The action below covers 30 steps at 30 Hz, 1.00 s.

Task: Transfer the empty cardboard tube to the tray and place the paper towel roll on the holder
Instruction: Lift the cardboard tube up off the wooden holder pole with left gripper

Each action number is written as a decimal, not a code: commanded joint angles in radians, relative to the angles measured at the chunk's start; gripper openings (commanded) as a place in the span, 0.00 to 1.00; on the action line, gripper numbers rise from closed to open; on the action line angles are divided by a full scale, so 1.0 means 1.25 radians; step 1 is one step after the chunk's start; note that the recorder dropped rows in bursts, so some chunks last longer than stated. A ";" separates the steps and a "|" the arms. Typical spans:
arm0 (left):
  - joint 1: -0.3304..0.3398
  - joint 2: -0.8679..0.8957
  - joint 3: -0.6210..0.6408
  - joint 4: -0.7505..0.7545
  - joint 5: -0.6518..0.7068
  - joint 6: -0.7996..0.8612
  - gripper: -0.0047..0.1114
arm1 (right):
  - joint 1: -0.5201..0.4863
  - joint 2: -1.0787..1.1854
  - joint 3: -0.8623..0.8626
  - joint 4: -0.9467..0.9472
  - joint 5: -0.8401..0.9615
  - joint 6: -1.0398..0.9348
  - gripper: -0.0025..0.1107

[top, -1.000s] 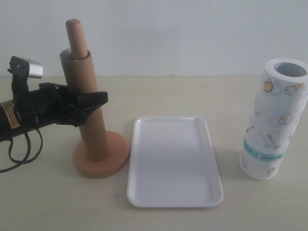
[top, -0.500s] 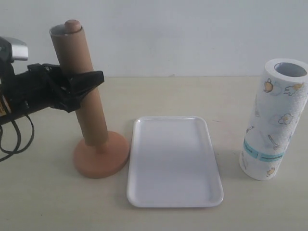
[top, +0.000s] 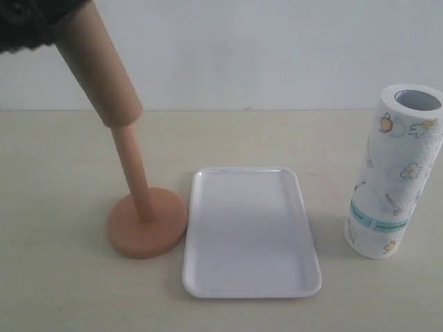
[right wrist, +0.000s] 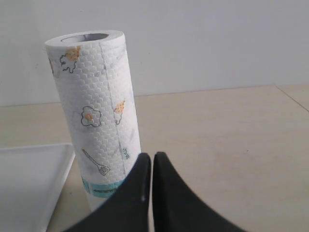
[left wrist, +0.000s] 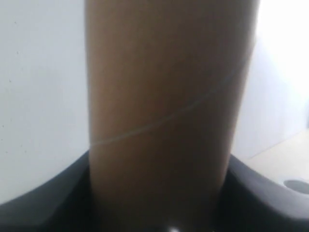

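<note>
The brown cardboard tube [top: 98, 68] hangs tilted near the top left of the exterior view, its lower end still over the top of the holder's rod [top: 133, 173]. My left gripper [left wrist: 159, 212] is shut on the cardboard tube [left wrist: 164, 96], its dark jaws on both sides; in the exterior view only a dark bit of it shows at the top left corner. The holder's disc base [top: 147, 223] sits left of the white tray [top: 250, 232]. The paper towel roll [top: 394, 171] stands upright at the right. My right gripper [right wrist: 152, 166] is shut and empty, just in front of the paper towel roll [right wrist: 94, 106].
The tray's corner [right wrist: 29, 174] shows beside the roll in the right wrist view. A pale wall runs behind the beige table [top: 242, 135].
My left gripper has lifted the cardboard tube up along the rod and almost left the exterior view. The rod is now bare below the tube. Roll and tray have not moved.
</note>
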 commanded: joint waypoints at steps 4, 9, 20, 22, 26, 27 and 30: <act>-0.004 -0.073 -0.174 0.190 0.163 -0.251 0.08 | 0.002 -0.004 0.000 -0.003 -0.010 0.000 0.03; -0.004 -0.073 -0.307 0.351 0.184 -0.449 0.08 | 0.002 -0.004 0.000 -0.003 -0.010 0.000 0.03; -0.004 -0.073 -0.483 0.503 0.134 -0.645 0.08 | 0.002 -0.004 0.000 -0.003 -0.010 0.002 0.03; -0.004 -0.073 -0.496 0.541 0.087 -0.695 0.08 | 0.002 -0.004 0.000 -0.003 -0.010 0.002 0.03; -0.020 -0.073 -0.504 0.637 0.020 -0.789 0.08 | 0.002 -0.004 0.000 -0.003 -0.010 0.002 0.03; -0.034 -0.073 -0.504 0.678 0.020 -0.809 0.08 | 0.002 -0.004 0.000 -0.003 -0.010 0.002 0.03; -0.096 -0.068 -0.504 0.763 0.020 -0.867 0.08 | 0.002 -0.004 0.000 -0.003 -0.010 0.002 0.03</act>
